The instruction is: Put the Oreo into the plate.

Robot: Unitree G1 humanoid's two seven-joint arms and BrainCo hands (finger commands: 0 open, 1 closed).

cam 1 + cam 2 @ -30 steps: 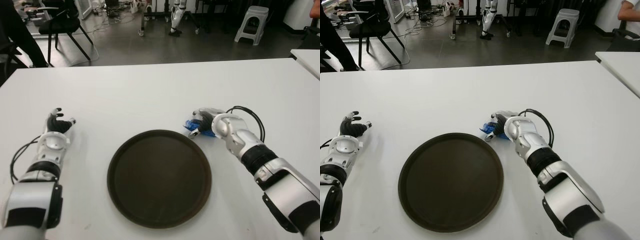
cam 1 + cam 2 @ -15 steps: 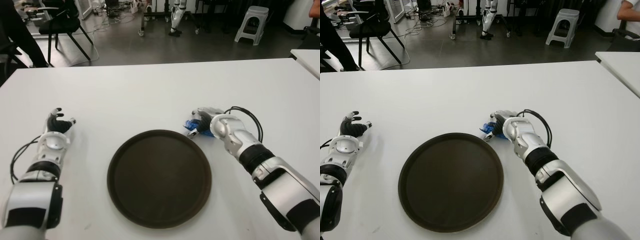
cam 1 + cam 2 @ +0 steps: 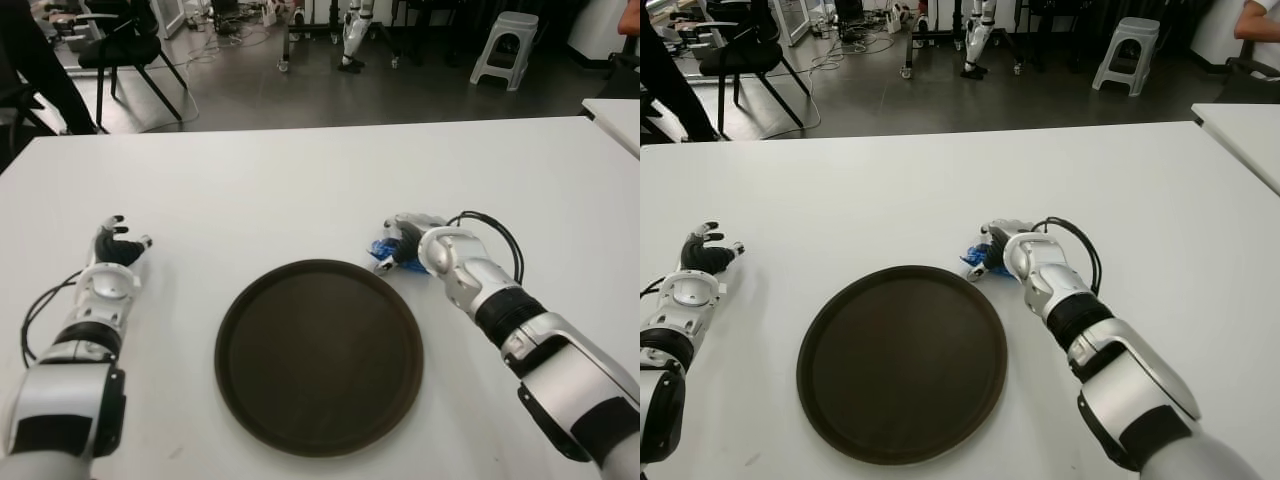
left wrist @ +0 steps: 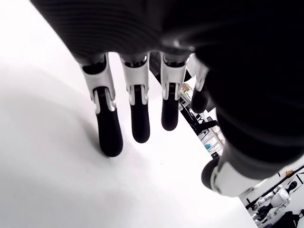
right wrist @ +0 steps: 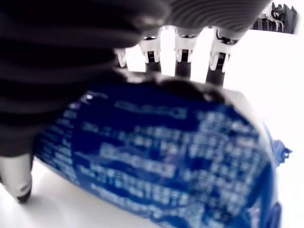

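Observation:
The Oreo (image 3: 382,251), a blue packet, lies on the white table (image 3: 300,190) just off the far right rim of the round dark plate (image 3: 318,358). My right hand (image 3: 406,238) covers the packet from the right. Its fingers curl over the far side and the thumb sits at the near side. The right wrist view is almost filled by the Oreo packet (image 5: 171,156) under my palm, with fingers (image 5: 183,57) behind it. Only the packet's left end shows past the hand in the eye views. My left hand (image 3: 118,244) shows far left of the plate, fingers (image 4: 109,135) relaxed on the table, holding nothing.
A black cable (image 3: 495,232) loops beside my right wrist. Beyond the table's far edge are a chair (image 3: 125,45), a grey stool (image 3: 505,45) and a person's leg (image 3: 35,60). A second white table's corner (image 3: 615,115) stands at the right.
My right hand and forearm have crept a little to the left, staying on the Oreo packet. The left hand and the plate have not moved.

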